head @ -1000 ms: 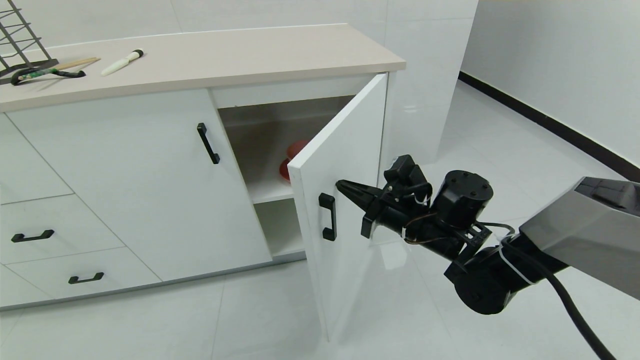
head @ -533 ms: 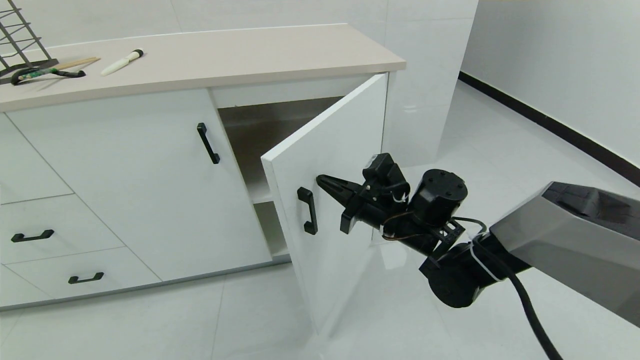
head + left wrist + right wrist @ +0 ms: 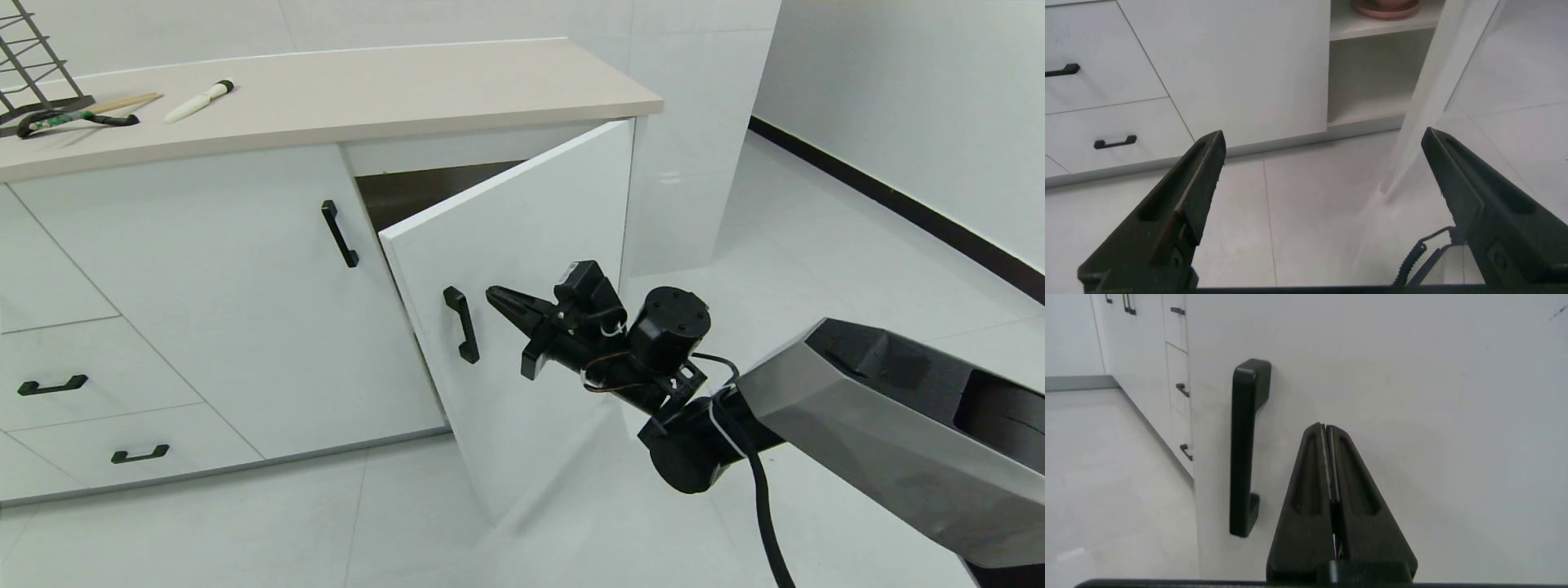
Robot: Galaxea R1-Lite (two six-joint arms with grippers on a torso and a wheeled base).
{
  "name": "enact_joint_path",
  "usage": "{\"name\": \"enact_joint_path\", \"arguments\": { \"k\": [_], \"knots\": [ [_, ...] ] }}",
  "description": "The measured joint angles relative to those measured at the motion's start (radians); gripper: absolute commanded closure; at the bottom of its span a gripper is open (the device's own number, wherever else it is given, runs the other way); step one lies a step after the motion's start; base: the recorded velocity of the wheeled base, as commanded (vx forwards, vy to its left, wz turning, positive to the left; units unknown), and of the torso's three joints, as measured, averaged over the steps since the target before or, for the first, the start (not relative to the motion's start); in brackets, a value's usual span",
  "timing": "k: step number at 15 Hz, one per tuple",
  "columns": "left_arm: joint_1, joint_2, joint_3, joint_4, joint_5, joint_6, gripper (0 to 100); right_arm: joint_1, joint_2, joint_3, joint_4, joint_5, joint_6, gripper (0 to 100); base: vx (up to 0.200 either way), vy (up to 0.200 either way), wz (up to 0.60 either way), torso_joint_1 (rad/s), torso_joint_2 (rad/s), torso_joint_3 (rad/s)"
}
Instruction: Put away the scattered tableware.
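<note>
At the half-shut cabinet door (image 3: 522, 245), the right gripper (image 3: 495, 295), fingers pressed together, sits beside the black handle (image 3: 462, 324); the left gripper (image 3: 1323, 139) hangs spread. Reddish dishes are shelved; chopsticks (image 3: 122, 103) and a white-handled utensil (image 3: 200, 100) on the countertop (image 3: 408, 82) seemingly await stowing.

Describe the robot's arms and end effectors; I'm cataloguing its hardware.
The right arm is angular and grey, with black cylindrical joints, a thick black cable and white ties. The right end effector is black with tapered fingers. The left end effector is black too.

End effector (image 3: 495, 296) seemingly touching half-open cabinet door (image 3: 531, 220).
</note>
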Motion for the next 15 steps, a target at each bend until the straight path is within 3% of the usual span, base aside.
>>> {"name": "enact_joint_path", "arguments": {
  "k": [6, 13, 15],
  "knots": [
    [0.000, 0.000, 0.000, 0.000, 0.000, 0.000, 0, 0.000, -0.054, 0.081, -0.003, -0.001, 0.000, 100, 0.000, 0.000, 0.00, 0.000, 0.00, 0.000],
    [0.000, 0.000, 0.000, 0.001, 0.000, 0.000, 0, 0.019, -0.499, 0.542, -0.007, 0.000, -0.002, 100, 0.000, 0.000, 0.00, 0.000, 0.00, 0.000],
    [0.000, 0.000, 0.000, 0.002, 0.000, 0.000, 0, -0.023, -0.668, 0.700, -0.007, 0.000, -0.003, 100, 0.000, 0.000, 0.00, 0.000, 0.00, 0.000]
  ]
}}
